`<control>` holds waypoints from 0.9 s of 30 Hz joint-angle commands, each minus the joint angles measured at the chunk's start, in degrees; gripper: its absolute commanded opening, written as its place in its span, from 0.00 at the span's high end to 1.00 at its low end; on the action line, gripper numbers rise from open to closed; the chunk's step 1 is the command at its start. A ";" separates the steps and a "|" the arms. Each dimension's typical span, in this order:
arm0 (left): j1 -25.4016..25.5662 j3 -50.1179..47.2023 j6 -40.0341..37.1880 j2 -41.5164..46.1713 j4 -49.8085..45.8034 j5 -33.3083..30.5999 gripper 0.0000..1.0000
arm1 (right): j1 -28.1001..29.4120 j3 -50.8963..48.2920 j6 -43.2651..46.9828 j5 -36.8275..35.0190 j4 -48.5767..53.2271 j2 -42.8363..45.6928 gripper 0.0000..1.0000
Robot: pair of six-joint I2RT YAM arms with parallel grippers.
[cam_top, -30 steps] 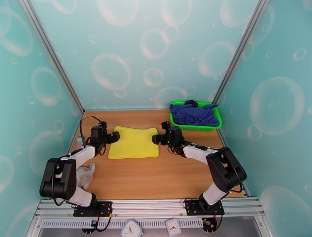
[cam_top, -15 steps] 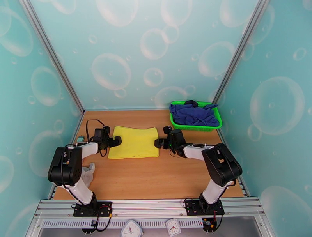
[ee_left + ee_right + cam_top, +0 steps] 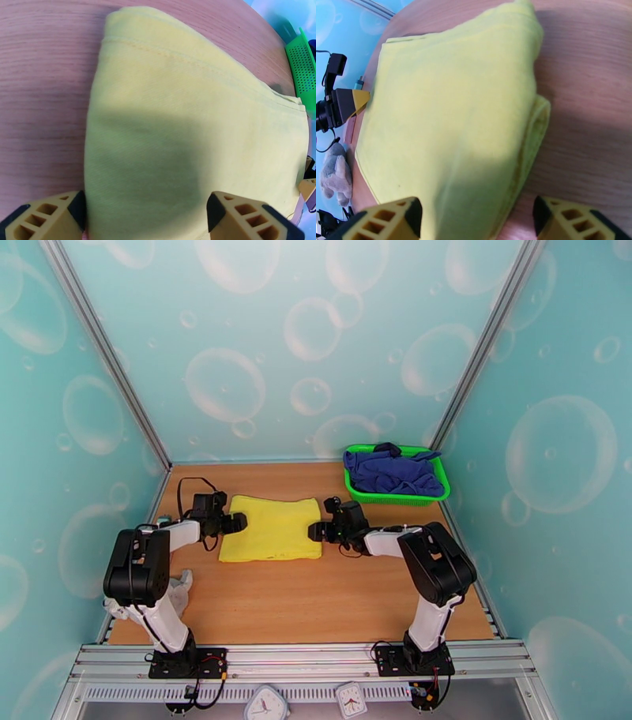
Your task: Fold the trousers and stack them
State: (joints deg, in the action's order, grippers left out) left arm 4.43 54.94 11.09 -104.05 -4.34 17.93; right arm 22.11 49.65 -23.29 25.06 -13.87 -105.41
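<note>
The yellow trousers [image 3: 271,528] lie folded into a flat, roughly square pad on the wooden table [image 3: 316,595]. My left gripper [image 3: 235,522] rests low at the pad's left edge, open, its fingers [image 3: 43,215] straddling the fabric [image 3: 189,130]. At the right edge sits my right gripper [image 3: 314,530], also open, with the folded edge [image 3: 450,118] between its spread fingertips [image 3: 379,219]. The left gripper's tip [image 3: 353,100] shows across the pad in the right wrist view.
A green basket [image 3: 396,496] at the back right holds a dark blue garment [image 3: 391,470]. A small grey-white plush toy [image 3: 172,595] lies near the left arm's base. Teal walls enclose the table on three sides.
Both grippers have dropped lower and drawn in to the pad's side edges. The left one shifted slightly back, and the right one slid a little left. The trousers stay put.
</note>
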 commanded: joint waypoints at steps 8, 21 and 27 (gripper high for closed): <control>8.72 5.13 -0.94 -6.79 -6.08 4.69 0.29 | 2.05 2.25 -0.18 1.01 2.62 -5.20 0.25; 13.40 15.48 2.24 -3.54 -13.02 1.20 1.00 | 0.82 1.92 -0.32 0.92 1.91 -5.46 0.27; 14.29 24.87 4.74 -2.29 -19.19 -5.17 1.00 | -1.14 -1.18 -1.48 0.71 -0.80 -2.06 0.22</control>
State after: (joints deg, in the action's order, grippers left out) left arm 17.82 74.70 13.85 -109.54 -20.93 15.42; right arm 21.85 51.07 -23.33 26.57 -15.88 -107.44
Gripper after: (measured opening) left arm 0.152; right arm 0.778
